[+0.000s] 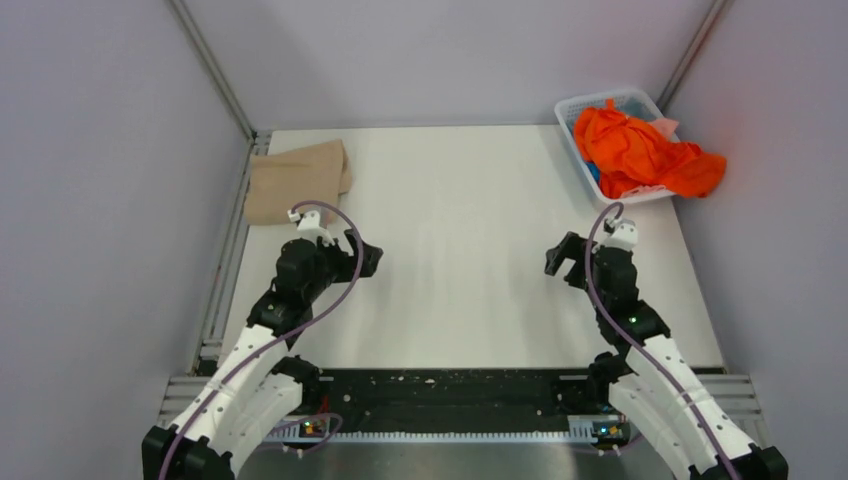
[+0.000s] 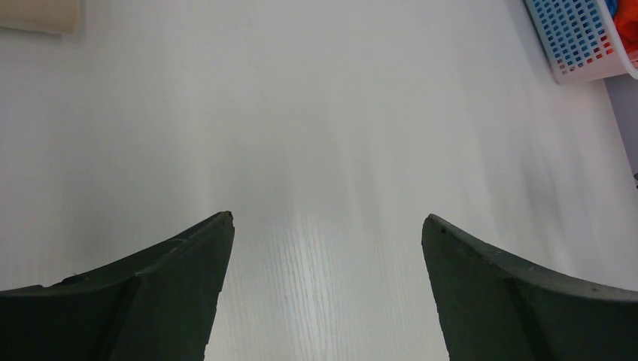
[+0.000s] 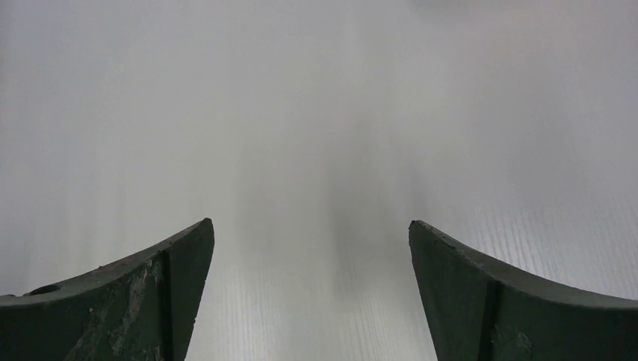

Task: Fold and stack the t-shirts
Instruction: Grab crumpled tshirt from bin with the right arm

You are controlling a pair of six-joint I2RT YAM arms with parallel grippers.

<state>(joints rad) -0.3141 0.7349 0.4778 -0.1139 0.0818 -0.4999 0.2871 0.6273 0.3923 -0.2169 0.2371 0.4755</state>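
Tan-beige t-shirt (image 1: 297, 180) lies folded flat at the far left corner of the white table (image 1: 460, 200), its outer edge reaching the table's left side. The top view shows most of its outline. The left wrist view catches only one pale corner of it (image 2: 37, 15) at the upper left.

Just nearer than that shirt and slightly right of it, the left gripper (image 1: 368, 258) hangs over bare table, pointing toward the middle. It is apart from the cloth. In its own wrist view the left gripper (image 2: 327, 218) stands wide apart, with nothing but table surface between its dark fingers (image 2: 180, 278).

Across the bare middle of the table, the right gripper (image 1: 558, 258) faces inward. The top view does not show how far it is spread. The right wrist view does: the right gripper (image 3: 310, 222) is spread wide and holds nothing, with only white table beyond its fingers (image 3: 150, 286).

At the far right corner sits the white lattice basket (image 1: 575, 105). The orange t-shirt (image 1: 640, 150) is heaped in it, crumpled, with one part spilling over the right rim. It lies beyond the right gripper and well apart from it. The left wrist view shows the basket (image 2: 579, 45) from the side, with blue behind the lattice holes and a sliver of the orange t-shirt (image 2: 628, 22) at the frame's edge.
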